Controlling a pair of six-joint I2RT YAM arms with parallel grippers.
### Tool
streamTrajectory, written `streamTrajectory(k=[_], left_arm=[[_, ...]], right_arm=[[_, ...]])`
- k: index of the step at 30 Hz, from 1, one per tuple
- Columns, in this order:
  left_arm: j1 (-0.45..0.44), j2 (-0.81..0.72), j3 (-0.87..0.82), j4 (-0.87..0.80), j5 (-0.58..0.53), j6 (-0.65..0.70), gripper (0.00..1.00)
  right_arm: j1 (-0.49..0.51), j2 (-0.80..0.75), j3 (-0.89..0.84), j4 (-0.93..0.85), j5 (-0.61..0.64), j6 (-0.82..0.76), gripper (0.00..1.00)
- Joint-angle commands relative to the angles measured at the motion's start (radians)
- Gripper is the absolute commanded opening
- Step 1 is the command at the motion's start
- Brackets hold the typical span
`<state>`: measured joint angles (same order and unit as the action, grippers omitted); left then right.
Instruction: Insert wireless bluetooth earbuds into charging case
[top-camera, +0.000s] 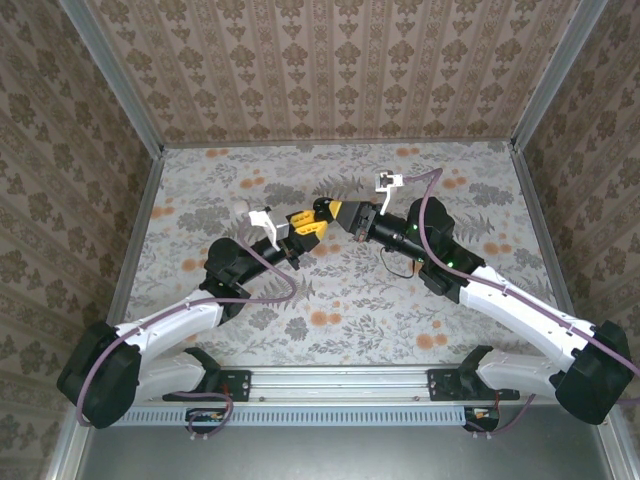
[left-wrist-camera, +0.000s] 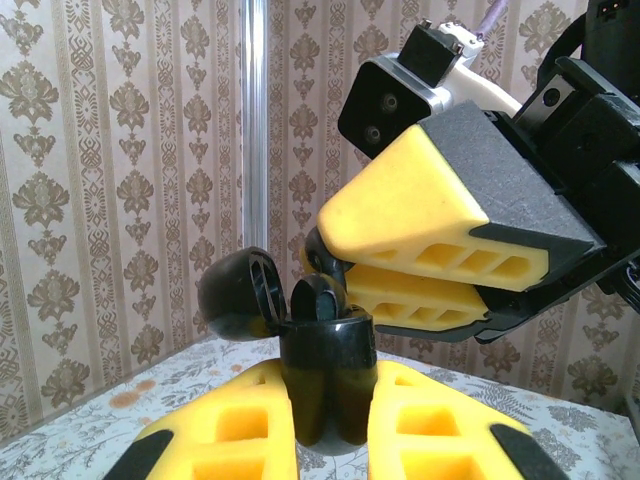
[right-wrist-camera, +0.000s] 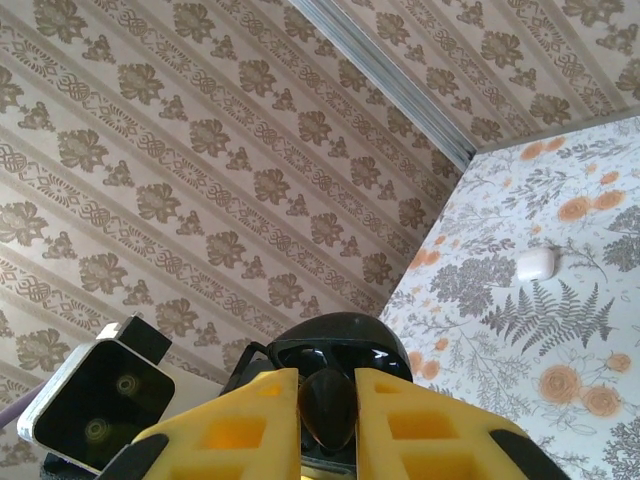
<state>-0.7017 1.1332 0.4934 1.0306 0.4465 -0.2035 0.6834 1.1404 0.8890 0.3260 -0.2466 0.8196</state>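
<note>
The left end effector (top-camera: 303, 224) is clamped on the black charging case (left-wrist-camera: 327, 350), holding it upright above the middle of the floral counter (top-camera: 330, 300). The case's lid (left-wrist-camera: 238, 294) is swung open to the left, leaving the rim of the case exposed. The right end effector (top-camera: 338, 213) comes in from the right with its fingers pinched together on a small black earbud (right-wrist-camera: 327, 408). Their tips are just over the open rim, and its yellow fingers (left-wrist-camera: 420, 215) are just above the left one's. Both arms meet well apart from the patterned back wall (top-camera: 340, 70) and the metal corner post (left-wrist-camera: 255, 120). A small white object (right-wrist-camera: 537, 263) lies alone on the counter, near the far wall's base.
</note>
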Motion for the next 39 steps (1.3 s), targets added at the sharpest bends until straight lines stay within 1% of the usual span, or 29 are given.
streamTrajectory(k=[1, 7, 10, 20, 22, 23, 26, 29, 31, 34, 36, 39], left_arm=[[-0.004, -0.014, 0.016, 0.089, -0.032, -0.016, 0.0], [-0.003, -0.016, 0.016, 0.09, -0.029, -0.015, 0.0], [-0.003, -0.016, 0.014, 0.09, -0.029, -0.016, 0.0], [-0.004, -0.016, 0.014, 0.087, -0.028, -0.019, 0.0], [-0.004, -0.016, 0.013, 0.085, -0.026, -0.019, 0.0], [-0.003, -0.017, 0.013, 0.083, -0.026, -0.018, 0.0], [-0.004, -0.015, 0.011, 0.077, -0.021, -0.017, 0.0], [-0.004, -0.013, 0.013, 0.067, -0.009, -0.015, 0.0], [-0.002, -0.007, 0.021, 0.051, 0.021, -0.019, 0.0], [-0.002, 0.01, 0.039, 0.043, 0.069, -0.034, 0.0], [-0.002, 0.02, 0.048, 0.042, 0.094, -0.045, 0.0], [0.002, 0.035, 0.066, 0.028, 0.141, -0.058, 0.0]], right_arm=[[0.005, 0.01, -0.005, -0.093, -0.013, 0.019, 0.2], [0.005, 0.008, 0.015, -0.127, -0.01, 0.006, 0.2], [0.005, 0.007, 0.013, -0.127, -0.008, 0.01, 0.25], [0.004, -0.001, 0.024, -0.142, -0.002, 0.009, 0.32], [0.005, -0.002, 0.037, -0.161, 0.002, 0.002, 0.35], [0.005, -0.004, 0.044, -0.175, 0.005, -0.004, 0.38], [0.005, -0.015, 0.078, -0.251, 0.031, -0.04, 0.4], [0.002, -0.038, 0.133, -0.389, 0.111, -0.08, 0.41], [-0.009, -0.054, 0.165, -0.474, 0.148, -0.112, 0.43], [-0.044, -0.086, 0.183, -0.53, 0.157, -0.131, 0.45], [-0.081, -0.107, 0.185, -0.548, 0.137, -0.135, 0.46], [-0.149, -0.125, 0.179, -0.553, 0.068, -0.123, 0.47]])
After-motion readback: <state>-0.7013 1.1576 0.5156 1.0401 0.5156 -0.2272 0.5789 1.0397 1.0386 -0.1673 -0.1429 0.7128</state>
